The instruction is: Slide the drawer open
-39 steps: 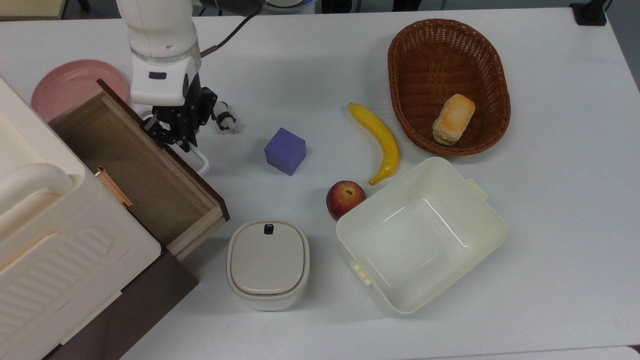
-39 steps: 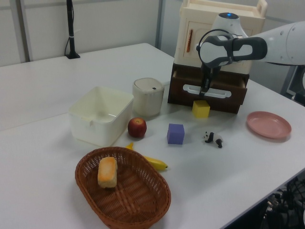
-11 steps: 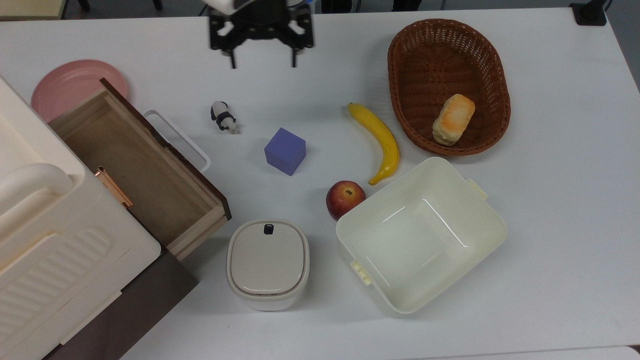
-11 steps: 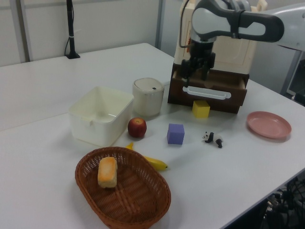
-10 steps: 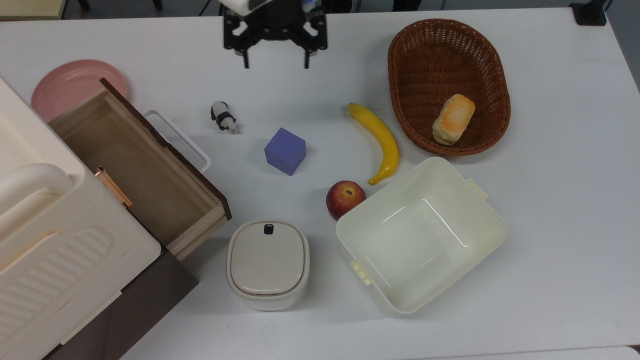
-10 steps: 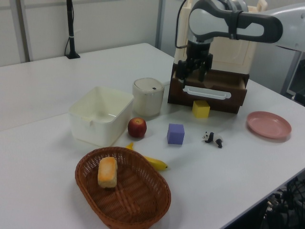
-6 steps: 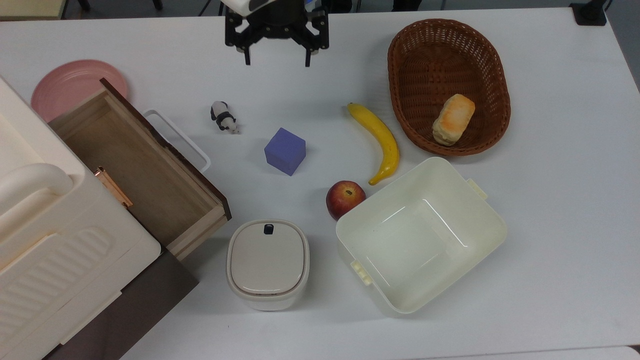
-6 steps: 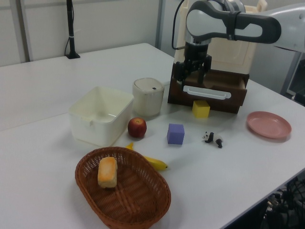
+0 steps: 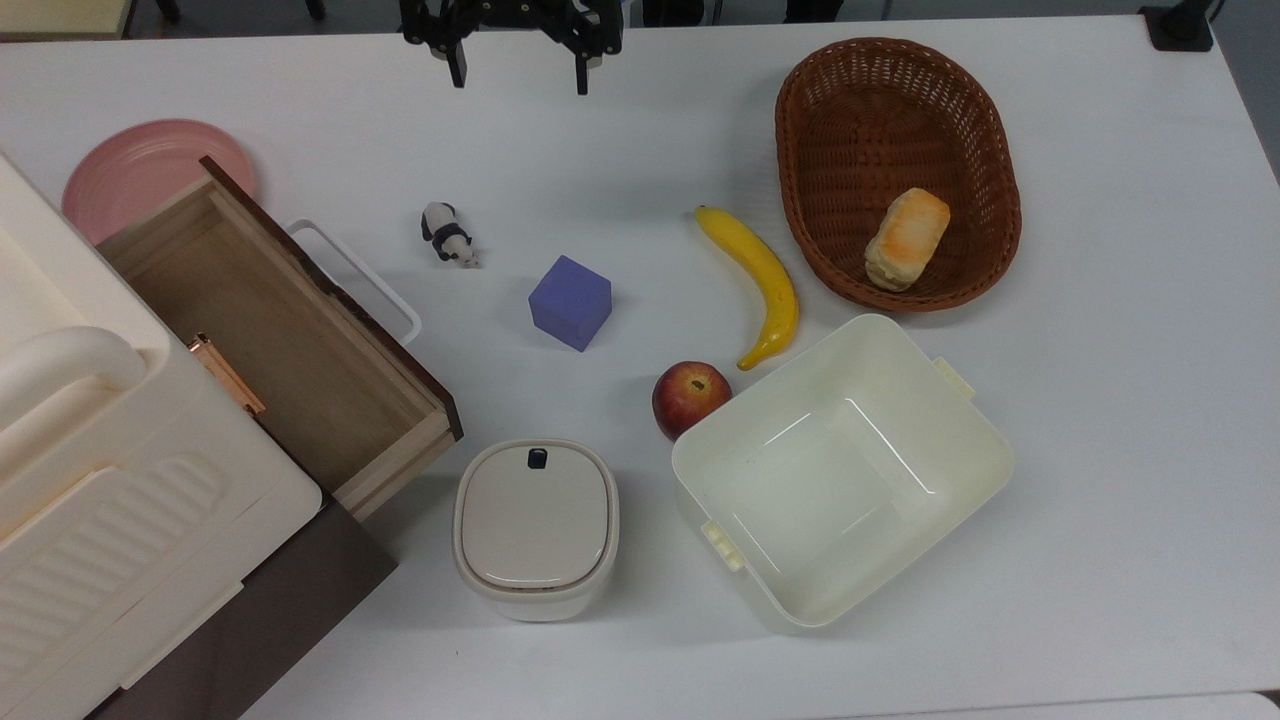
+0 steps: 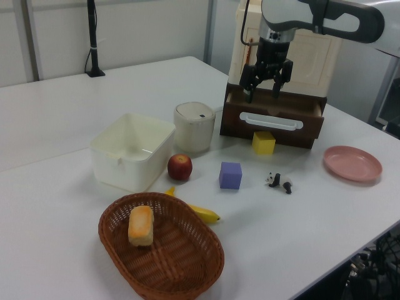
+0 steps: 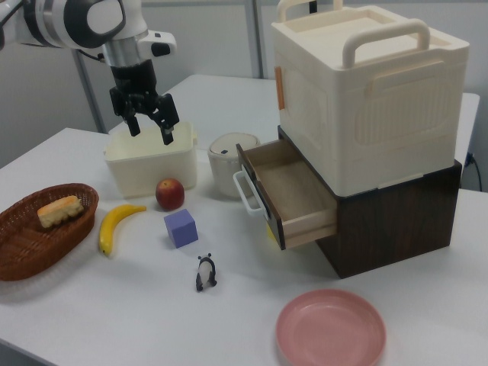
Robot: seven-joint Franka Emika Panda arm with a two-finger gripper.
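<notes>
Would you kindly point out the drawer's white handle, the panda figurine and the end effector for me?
drawer handle [image 9: 355,280], top view, middle of the white loop bar.
panda figurine [image 11: 205,273], right view, its body.
end effector [image 9: 517,65], top view, midway between the open fingertips.

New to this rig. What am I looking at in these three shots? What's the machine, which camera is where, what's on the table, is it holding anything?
It is one robot arm ending in a two-finger gripper. The fingers are open and hold nothing; the gripper hangs in the air above the table.

All three cameras are off the arm: the top view looks straight down, and the left view and right view look across the table from opposite sides.

The wooden drawer of the dark cabinet is pulled out, and it looks empty. A cream box sits on the cabinet.

Also on the table: a pink plate, a toy panda, a purple cube, a banana, an apple, a cream tub, a lidded container and a basket with bread. The left view also shows a yellow cube beneath the drawer.
</notes>
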